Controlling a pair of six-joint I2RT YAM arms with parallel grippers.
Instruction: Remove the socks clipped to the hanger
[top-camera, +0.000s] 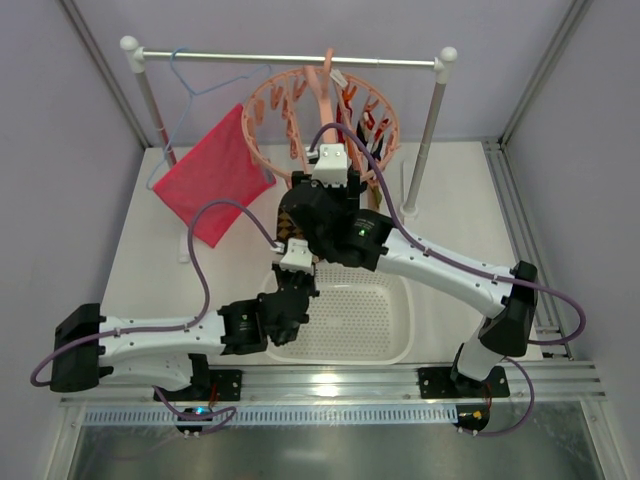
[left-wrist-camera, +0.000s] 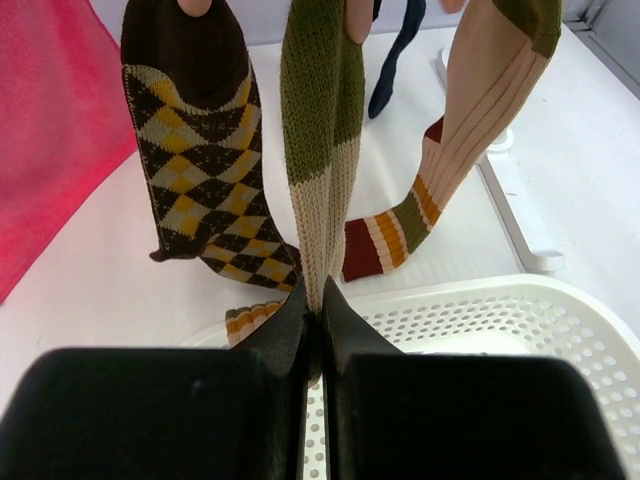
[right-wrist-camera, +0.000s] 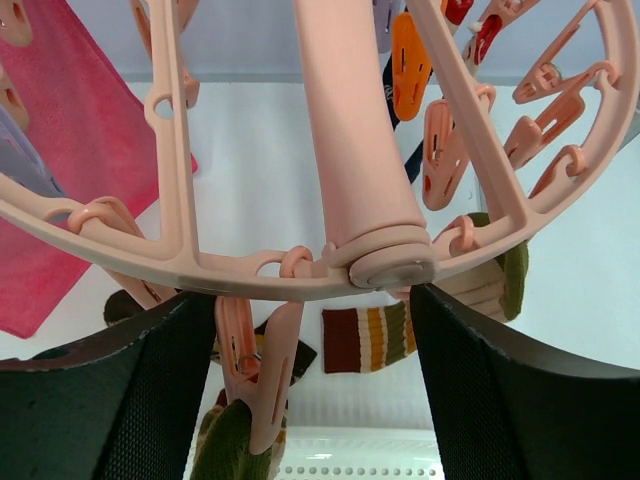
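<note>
Under the salmon-pink round plastic ring hanger (right-wrist-camera: 130, 255), an olive-and-tan ribbed knit sock (left-wrist-camera: 318, 150) hangs from a pink clothespin clip (right-wrist-camera: 255, 385). Its lower part is pinched in the closed left tool (left-wrist-camera: 322, 305), while the right tool (right-wrist-camera: 315, 345) stands open astride the rim. Soft, light and stretchy, the sock will likely lengthen under a pull, so squeezing the clip seems surer.

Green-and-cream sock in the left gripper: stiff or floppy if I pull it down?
Likely floppy: the sock hangs limp and bunches thin in the shut left gripper. Its ribbed knit will probably stretch before coming free.
</note>
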